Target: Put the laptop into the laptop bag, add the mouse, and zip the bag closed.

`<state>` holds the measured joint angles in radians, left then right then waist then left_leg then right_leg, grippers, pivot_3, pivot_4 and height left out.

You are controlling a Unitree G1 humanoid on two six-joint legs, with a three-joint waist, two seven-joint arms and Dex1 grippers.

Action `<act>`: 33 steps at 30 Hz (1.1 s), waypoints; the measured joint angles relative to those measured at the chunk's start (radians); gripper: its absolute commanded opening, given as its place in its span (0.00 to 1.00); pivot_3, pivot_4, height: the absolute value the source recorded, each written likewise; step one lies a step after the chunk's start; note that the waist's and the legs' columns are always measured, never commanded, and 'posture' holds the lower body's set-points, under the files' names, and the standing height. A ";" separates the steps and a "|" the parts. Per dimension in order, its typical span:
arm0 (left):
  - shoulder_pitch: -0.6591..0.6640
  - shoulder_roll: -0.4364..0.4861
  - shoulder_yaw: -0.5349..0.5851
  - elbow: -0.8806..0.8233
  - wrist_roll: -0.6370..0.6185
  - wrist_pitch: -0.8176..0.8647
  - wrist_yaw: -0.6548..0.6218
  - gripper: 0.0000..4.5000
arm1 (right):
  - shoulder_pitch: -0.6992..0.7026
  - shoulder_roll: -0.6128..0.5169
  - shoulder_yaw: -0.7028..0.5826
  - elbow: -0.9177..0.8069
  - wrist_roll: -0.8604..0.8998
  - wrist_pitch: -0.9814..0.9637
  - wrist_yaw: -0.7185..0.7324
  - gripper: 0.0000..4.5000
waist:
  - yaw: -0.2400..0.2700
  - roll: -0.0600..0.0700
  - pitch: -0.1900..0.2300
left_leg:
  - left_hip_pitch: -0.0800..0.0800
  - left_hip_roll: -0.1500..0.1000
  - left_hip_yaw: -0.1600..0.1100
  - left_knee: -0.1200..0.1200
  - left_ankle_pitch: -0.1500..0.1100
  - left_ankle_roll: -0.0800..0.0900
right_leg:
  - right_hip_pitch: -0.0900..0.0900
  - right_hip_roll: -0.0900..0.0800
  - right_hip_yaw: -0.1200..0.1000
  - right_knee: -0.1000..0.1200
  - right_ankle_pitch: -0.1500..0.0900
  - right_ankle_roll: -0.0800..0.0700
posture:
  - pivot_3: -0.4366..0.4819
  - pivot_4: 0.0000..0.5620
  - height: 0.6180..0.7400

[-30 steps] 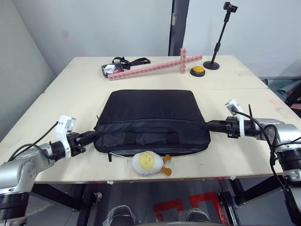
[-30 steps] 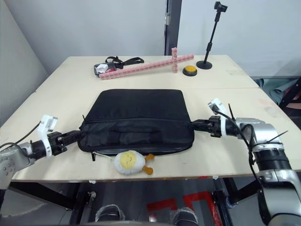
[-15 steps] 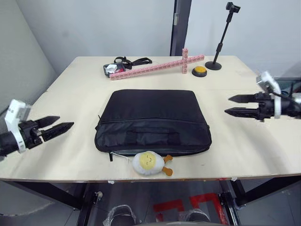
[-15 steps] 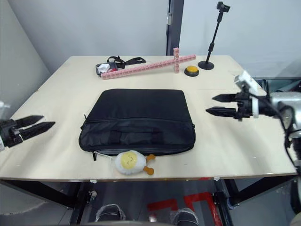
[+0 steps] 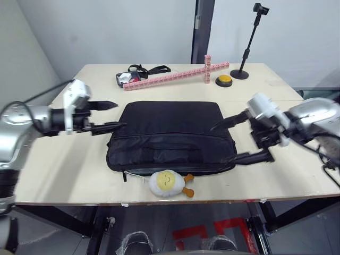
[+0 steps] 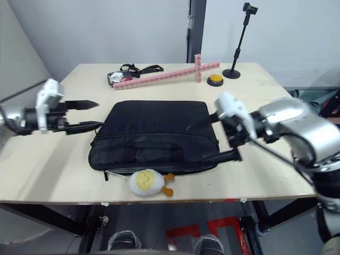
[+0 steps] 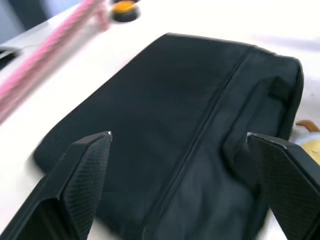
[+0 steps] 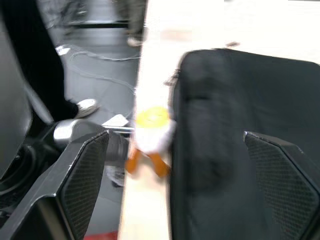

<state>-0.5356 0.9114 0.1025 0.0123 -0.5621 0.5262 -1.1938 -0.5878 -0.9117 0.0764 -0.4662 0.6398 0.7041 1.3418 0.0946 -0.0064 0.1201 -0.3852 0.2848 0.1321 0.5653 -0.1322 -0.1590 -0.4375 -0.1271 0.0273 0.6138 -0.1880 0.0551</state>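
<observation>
Both claws spread wide — flanking the laptop bag

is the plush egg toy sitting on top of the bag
No, the plush egg toy lies on the table at the near edge of the laptop bag, not on top of it.

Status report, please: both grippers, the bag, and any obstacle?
Left gripper open at bag's left edge. Right gripper open at its right side. Laptop bag flat on table. Egg toy against bag's front edge.
</observation>
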 measured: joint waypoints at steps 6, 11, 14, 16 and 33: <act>-0.145 -0.209 -0.161 0.152 0.108 -0.108 -0.013 0.27 | -0.040 0.141 0.225 0.032 -0.232 -0.185 -0.070 1.00 | -0.002 0.000 0.000 | 0.000 0.000 0.000 0.000 0.000 -0.001 | 0.000 0.000 0.000 0.001 0.000 0.000 | 0.48 0.27 1.00; -0.215 -0.339 -0.209 0.349 0.192 -0.233 -0.020 0.01 | -0.055 0.284 0.346 0.138 -0.344 -0.270 -0.109 1.00 | -0.003 0.000 0.000 | -0.001 0.000 0.000 0.001 0.000 -0.001 | 0.000 0.000 0.000 0.001 0.001 0.002 | 0.48 0.27 1.00; -0.239 -0.392 -0.225 0.454 0.228 -0.290 -0.020 0.01 | -0.060 0.332 0.376 0.175 -0.356 -0.278 -0.104 1.00 | 0.000 -0.001 0.000 | -0.001 0.000 -0.001 0.000 0.001 -0.001 | 0.000 0.000 0.000 0.000 0.002 0.003 | 0.48 0.27 1.00; -0.272 -0.436 -0.233 0.544 0.261 -0.339 -0.016 0.01 | -0.060 0.374 0.418 0.209 -0.372 -0.293 -0.098 1.00 | 0.003 -0.001 0.000 | -0.001 0.000 -0.002 0.001 0.001 -0.001 | 0.001 0.000 0.000 0.000 0.002 0.003 | 0.48 0.27 1.00; -0.243 -0.467 -0.236 0.627 0.362 -0.433 -0.021 0.00 | -0.059 0.426 0.538 0.391 -0.553 -0.463 -0.041 0.82 | 0.003 0.000 -0.008 | 0.002 0.000 -0.002 0.002 -0.005 -0.009 | 0.005 0.000 0.000 0.001 0.002 0.003 | 0.48 0.27 1.00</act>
<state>-0.7784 0.4448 -0.1333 0.6396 -0.2004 0.0933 -1.2150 -0.6467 -0.4856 0.6145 -0.0753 0.0870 0.2415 1.3011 0.0980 -0.0068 0.1120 -0.3832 0.2843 0.1296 0.5671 -0.1370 -0.1679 -0.4322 -0.1274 0.0269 0.6148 -0.1861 0.0578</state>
